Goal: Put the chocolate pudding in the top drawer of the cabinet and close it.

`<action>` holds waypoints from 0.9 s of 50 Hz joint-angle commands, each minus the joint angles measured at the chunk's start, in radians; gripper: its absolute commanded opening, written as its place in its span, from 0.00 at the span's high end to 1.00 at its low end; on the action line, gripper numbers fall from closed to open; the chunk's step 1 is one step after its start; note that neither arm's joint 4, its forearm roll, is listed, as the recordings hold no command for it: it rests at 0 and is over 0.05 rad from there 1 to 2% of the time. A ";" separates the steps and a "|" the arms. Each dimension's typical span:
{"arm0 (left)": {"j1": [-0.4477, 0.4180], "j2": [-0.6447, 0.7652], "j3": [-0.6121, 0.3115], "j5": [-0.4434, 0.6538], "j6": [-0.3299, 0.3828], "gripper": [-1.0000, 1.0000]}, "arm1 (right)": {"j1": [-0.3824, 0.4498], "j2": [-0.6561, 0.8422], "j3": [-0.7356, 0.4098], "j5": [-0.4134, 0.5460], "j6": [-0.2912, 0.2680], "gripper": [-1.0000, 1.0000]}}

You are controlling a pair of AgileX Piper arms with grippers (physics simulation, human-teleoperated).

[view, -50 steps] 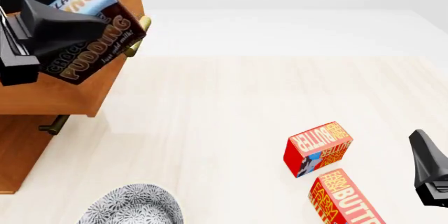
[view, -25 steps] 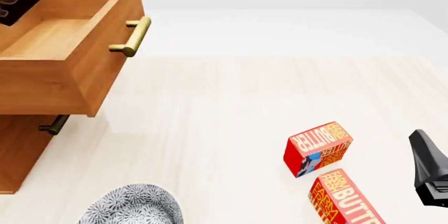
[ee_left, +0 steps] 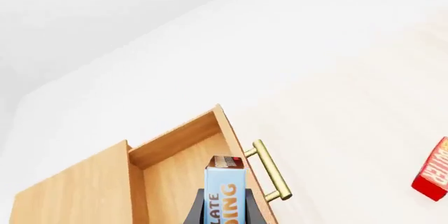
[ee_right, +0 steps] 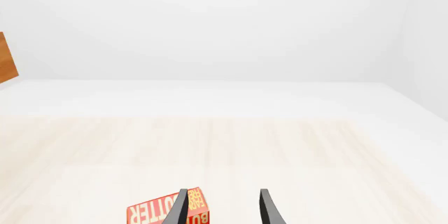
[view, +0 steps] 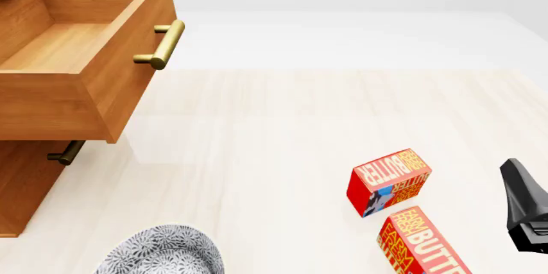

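Note:
The chocolate pudding (ee_left: 225,192) shows only in the left wrist view, edge-on with its light-blue face toward the camera. My left gripper (ee_left: 225,205) is shut on it, with dark fingers (ee_left: 194,213) on either side. It hangs above the inside of the open top drawer (ee_left: 175,177), near the drawer front and its brass handle (ee_left: 269,171). In the front view the top drawer (view: 128,75) is pulled out of the cabinet (view: 22,184) with nothing inside; pudding and left gripper are out of that view. My right gripper (ee_right: 224,205) is open and holds nothing, low at the table's right (view: 520,187).
Two red-orange butter boxes (view: 387,182) (view: 424,245) lie at the front right, close to the right gripper. A patterned grey bowl (view: 163,251) sits at the front left. The lower drawer's brass handle (view: 67,152) sticks out beneath the open drawer.
The left gripper with the pudding has moved up and to the left, from over the drawer front out of the front view. The right arm has not moved.

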 commanded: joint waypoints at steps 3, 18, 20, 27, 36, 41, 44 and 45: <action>0.164 0.109 -0.014 -0.035 -0.029 1.00 | -0.001 -0.001 0.001 0.000 0.000 0.00; 0.217 0.223 0.072 -0.085 -0.059 1.00 | -0.001 -0.001 0.001 0.000 0.000 0.00; 0.223 0.230 0.078 -0.083 -0.062 1.00 | -0.001 -0.001 0.001 0.000 0.000 0.00; 0.229 0.255 0.129 -0.124 -0.071 1.00 | -0.001 -0.001 0.001 0.001 0.000 0.00; 0.233 0.330 0.139 -0.165 -0.108 1.00 | -0.001 -0.001 0.001 0.000 0.000 0.00; 0.243 0.351 0.149 -0.191 -0.108 1.00 | -0.001 -0.001 0.001 0.000 0.000 0.00; 0.242 0.365 0.168 -0.212 -0.113 1.00 | -0.001 -0.001 0.001 0.000 0.001 0.00; 0.249 0.366 0.178 -0.222 -0.108 1.00 | -0.001 -0.001 0.001 0.000 0.000 0.00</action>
